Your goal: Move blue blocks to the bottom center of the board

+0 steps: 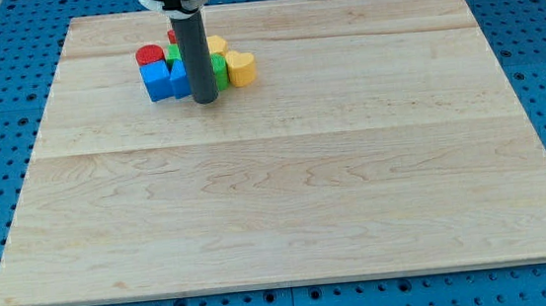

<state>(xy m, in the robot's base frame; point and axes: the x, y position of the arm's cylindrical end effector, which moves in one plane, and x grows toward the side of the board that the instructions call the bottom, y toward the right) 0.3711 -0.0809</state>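
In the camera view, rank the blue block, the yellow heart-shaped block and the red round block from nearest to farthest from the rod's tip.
My tip sits at the view's bottom edge of the cluster.
1. Blue block: right beside the tip, on the view's left.
2. Yellow heart-shaped block: to the view's right, slightly above.
3. Red round block: up and to the view's left, behind the blue one.

Board (pixel 286 191): pale natural wood, fine grain, faint lengthwise seams. Surrounding base (pixel 542 50): blue, regular dark hole pattern; red patches at the view's top corners. Rod (pixel 195 51): dark grey, my tip (pixel 206 100) the same. Blocks: two blue (pixel 156 81) (pixel 179 80), one red cylinder (pixel 149 55), green (pixel 219 70), two yellow (pixel 241 68) (pixel 216 45).
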